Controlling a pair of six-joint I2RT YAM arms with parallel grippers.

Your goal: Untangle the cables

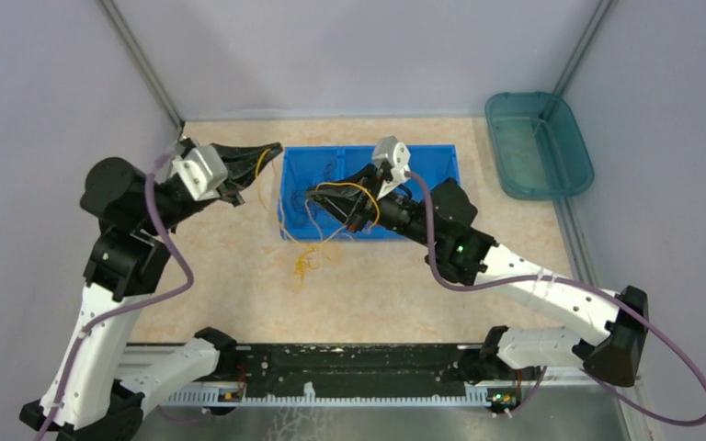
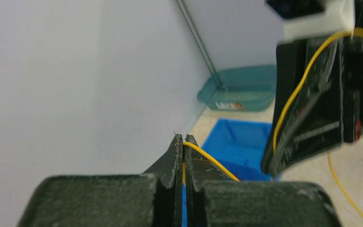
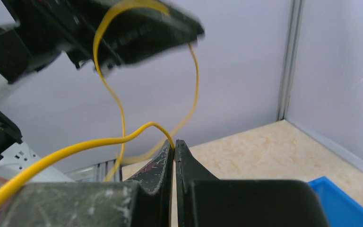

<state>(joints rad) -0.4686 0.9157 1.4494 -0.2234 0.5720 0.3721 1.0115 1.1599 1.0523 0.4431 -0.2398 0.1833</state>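
The left gripper (image 2: 183,142) has its jaws pressed together on a yellow cable (image 2: 212,161), which leaves the tips and runs down to the right until the gripper's own body cuts it off. In the top view this gripper (image 1: 271,150) is raised just left of the blue bin (image 1: 441,165), with a short yellow curl below its tip.

The right gripper (image 3: 174,144) also has its jaws clamped on the yellow cable (image 3: 75,149). From the pinch the cable arches over and sweeps off the lower left edge. A second length hangs in a big loop from the other gripper, which is blurred at the top of that view. From above, the right gripper (image 1: 314,193) sits over the bin's left half, and a yellow arc curves across its dark body.

Whether both grippers hold one cable or two cannot be told, since the run between them is partly hidden behind the jaws.

A small yellow clump (image 1: 304,264) lies on the table (image 1: 239,294) in front of the bin, with pale thin strands trailing over the bin's front wall toward it. Dark squiggles inside the bin are too faint to sort out. A teal tub (image 1: 570,170) stands at the far right, well apart from the grippers.
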